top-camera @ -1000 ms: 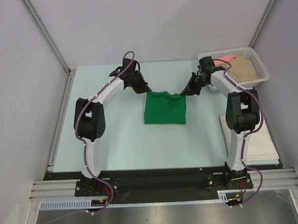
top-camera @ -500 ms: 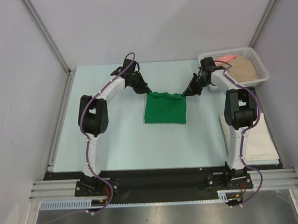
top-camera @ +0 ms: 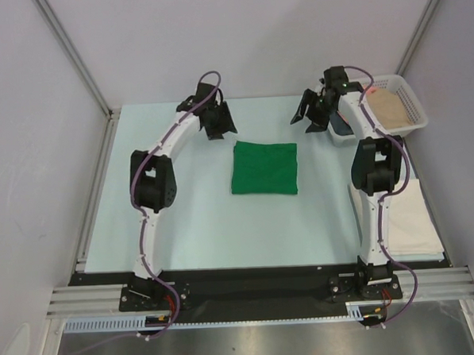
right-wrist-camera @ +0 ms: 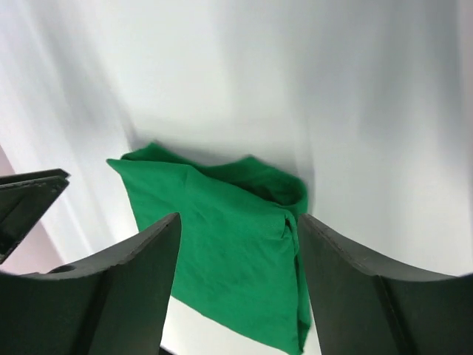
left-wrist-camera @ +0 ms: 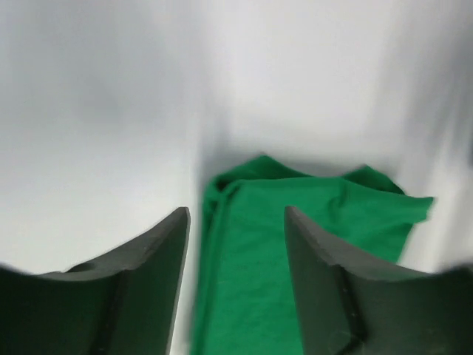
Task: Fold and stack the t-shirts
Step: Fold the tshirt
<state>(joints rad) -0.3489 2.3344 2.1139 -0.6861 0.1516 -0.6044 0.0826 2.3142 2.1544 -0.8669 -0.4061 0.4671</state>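
Your left gripper (top-camera: 217,121) and right gripper (top-camera: 311,111) hang spread and empty beyond the folded green shirt (top-camera: 264,168) centred on the table (top-camera: 183,220); pinch only its top layer and the fold could spill open.

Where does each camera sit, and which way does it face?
Top external: above and behind the arm bases, looking down on the table; shows both arms, left tool, right tool, green t-shirt.
Left wrist: on the left arm, facing the shirt past its own open fingers.
Right wrist: on the right arm, facing the shirt between its own fingers.
Shared: all three see the green t-shirt.
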